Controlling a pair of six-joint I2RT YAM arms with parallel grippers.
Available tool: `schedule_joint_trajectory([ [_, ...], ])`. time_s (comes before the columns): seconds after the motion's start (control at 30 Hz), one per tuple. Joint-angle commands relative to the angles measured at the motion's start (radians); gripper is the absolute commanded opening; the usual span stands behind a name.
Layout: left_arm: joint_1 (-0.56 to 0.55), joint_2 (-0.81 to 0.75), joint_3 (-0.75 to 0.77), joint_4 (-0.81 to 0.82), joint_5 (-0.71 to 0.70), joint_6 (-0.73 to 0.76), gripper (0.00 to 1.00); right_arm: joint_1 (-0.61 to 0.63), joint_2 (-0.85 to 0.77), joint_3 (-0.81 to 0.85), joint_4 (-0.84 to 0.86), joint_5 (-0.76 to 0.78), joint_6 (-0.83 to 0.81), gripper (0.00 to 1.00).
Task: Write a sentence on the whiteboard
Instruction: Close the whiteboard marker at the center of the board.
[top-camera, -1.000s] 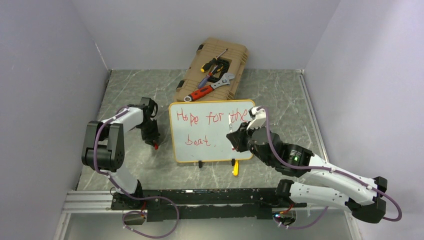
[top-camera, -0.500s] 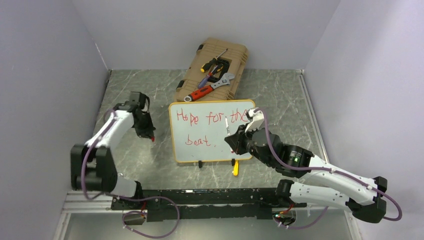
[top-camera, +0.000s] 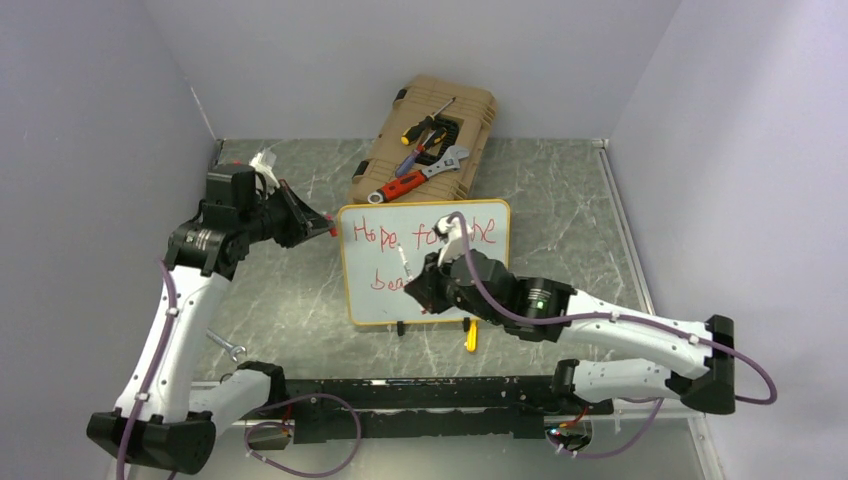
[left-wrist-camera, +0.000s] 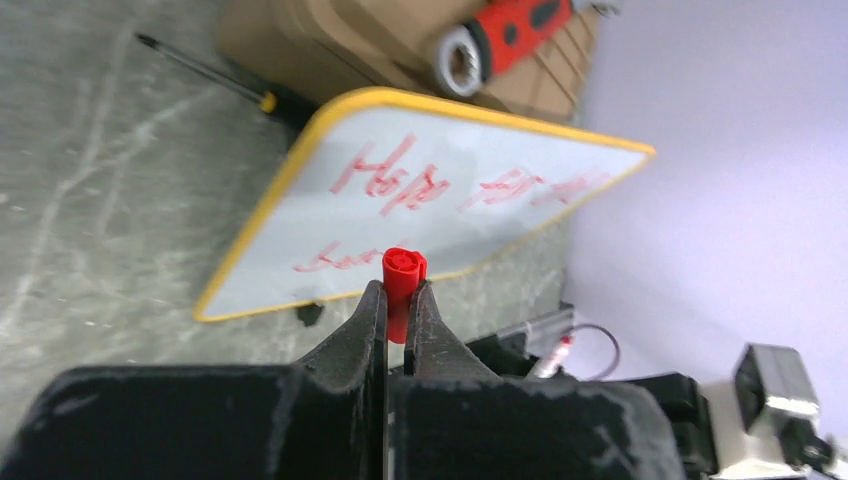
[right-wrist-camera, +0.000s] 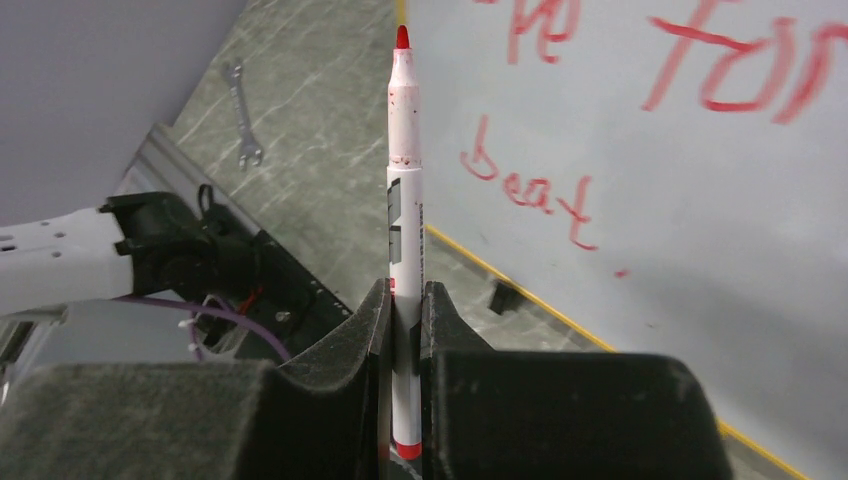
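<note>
Red sentence (top-camera: 378, 236) on whiteboard (top-camera: 365, 262), left hand (left-wrist-camera: 397, 300) clamped on red cap (left-wrist-camera: 404, 275), right hand (right-wrist-camera: 404, 300) clamped on uncapped marker (right-wrist-camera: 404, 170) over it

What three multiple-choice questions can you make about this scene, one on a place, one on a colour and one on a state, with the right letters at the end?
1. Where does the tool case lie relative to the whiteboard?
A. beyond its far edge
B. at its near edge
C. on top of it

2. What colour is the sentence?
A. blue
B. black
C. red

3. In what state is the marker in the right pincer?
A. capped
B. uncapped and gripped
C. released and lying flat

Right letters:
1 A: in the top view the case sits beyond the board's far edge.
2 C: the letters are red in every view.
3 B: the marker's red tip is bare, and the red cap is in the shut left pincer.
</note>
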Motion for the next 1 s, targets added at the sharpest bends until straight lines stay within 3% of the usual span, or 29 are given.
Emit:
schedule_joint_trajectory([
  [0.0, -0.048, -0.061, -0.04, 0.102, 0.116, -0.175, 0.0, 0.052, 0.08, 0.11, 0.09, -0.038, 0.024, 0.0],
  [0.43, -0.113, -0.131, -0.126, 0.175, 0.145, -0.265, 0.0, 0.1, 0.237, 0.236, 0.07, -0.057, 0.075, 0.0],
  [0.97, -0.162, -0.119, -0.121, 0.211, 0.139, -0.278, 0.0, 0.099, 0.238, 0.255, -0.004, -0.015, 0.101, 0.0],
])
